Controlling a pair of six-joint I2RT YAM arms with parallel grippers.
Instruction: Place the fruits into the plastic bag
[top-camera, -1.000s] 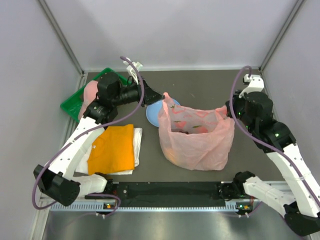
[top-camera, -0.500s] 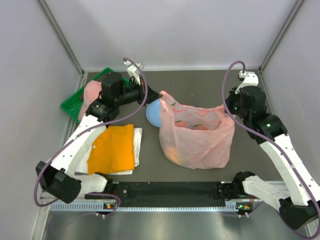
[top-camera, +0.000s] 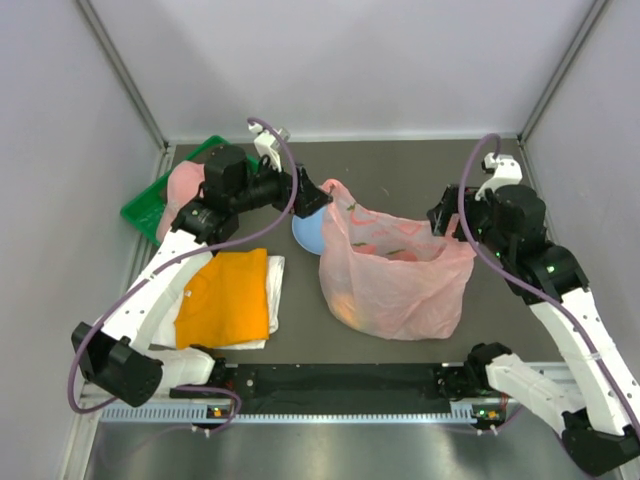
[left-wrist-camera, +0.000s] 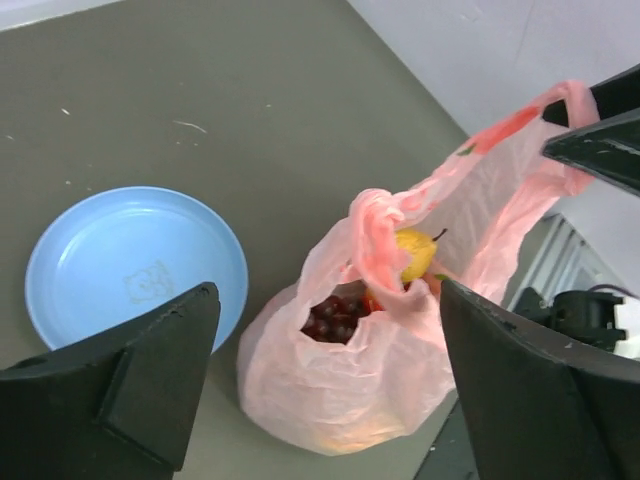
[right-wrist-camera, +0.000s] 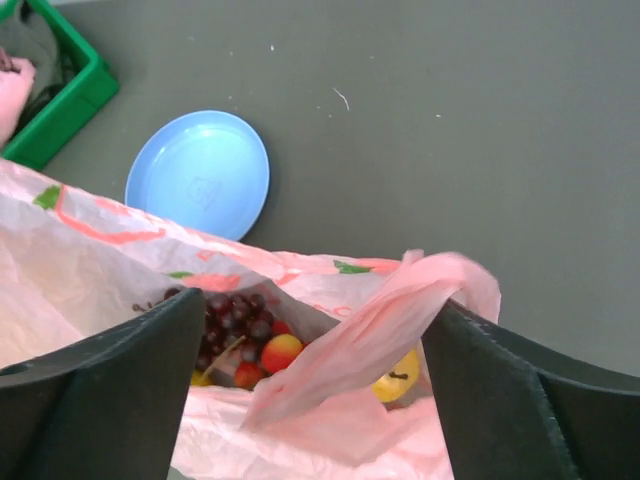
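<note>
Plastic bag (top-camera: 395, 285) now loose, hands (top-camera: 312, 198) (top-camera: 441, 219) open

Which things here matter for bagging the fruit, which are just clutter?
Job: plastic bag; inside it grapes, lemon, red-yellow fruit.
Lying about: blue plate, green crate, pink cap, orange cloth.

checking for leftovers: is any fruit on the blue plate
No, the blue plate lies bare beside the plastic bag.
</note>
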